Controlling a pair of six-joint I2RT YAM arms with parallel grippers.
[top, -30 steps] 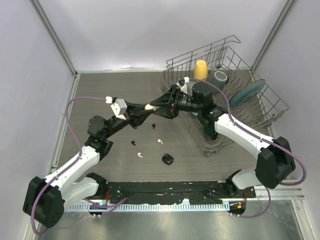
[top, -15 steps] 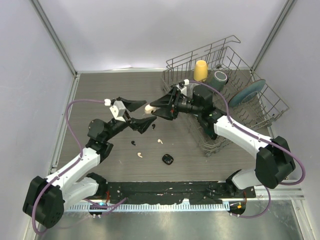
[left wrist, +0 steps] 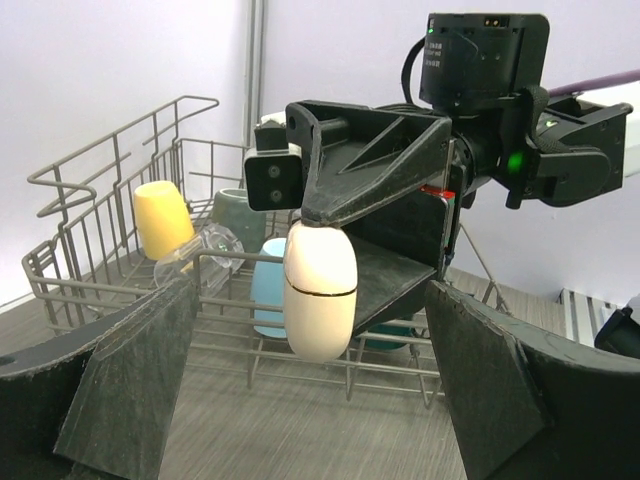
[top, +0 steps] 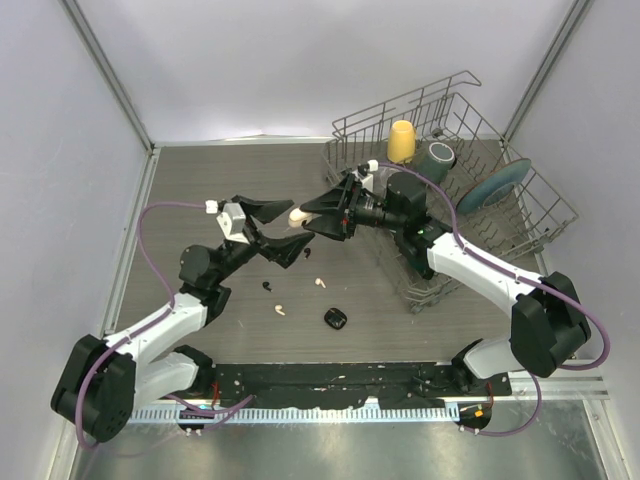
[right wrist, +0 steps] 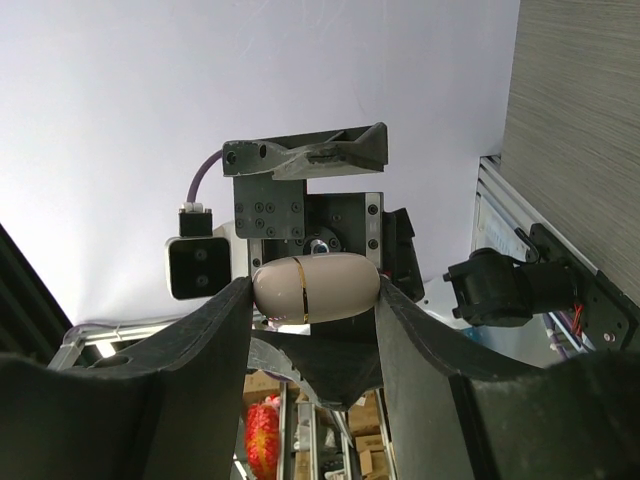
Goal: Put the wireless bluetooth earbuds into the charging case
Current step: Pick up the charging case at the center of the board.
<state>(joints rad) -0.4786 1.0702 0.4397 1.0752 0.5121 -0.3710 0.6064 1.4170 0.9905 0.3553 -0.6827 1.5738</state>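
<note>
Cream charging case [left wrist: 320, 290]; earbuds [top: 279, 309] seemingly black and cream.

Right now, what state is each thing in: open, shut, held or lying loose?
charging case: lid shut, held in the air.
right gripper: shut on the charging case.
left gripper: open, empty.
white earbuds: two, loose on the table.
black earbud: loose on the table.
teal plate: on edge in the dish rack.

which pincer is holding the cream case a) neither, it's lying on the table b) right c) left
B: the right pincer is shut on the cream case, held up off the table, while the left pincer stands open with a gap on either side of it.
</note>
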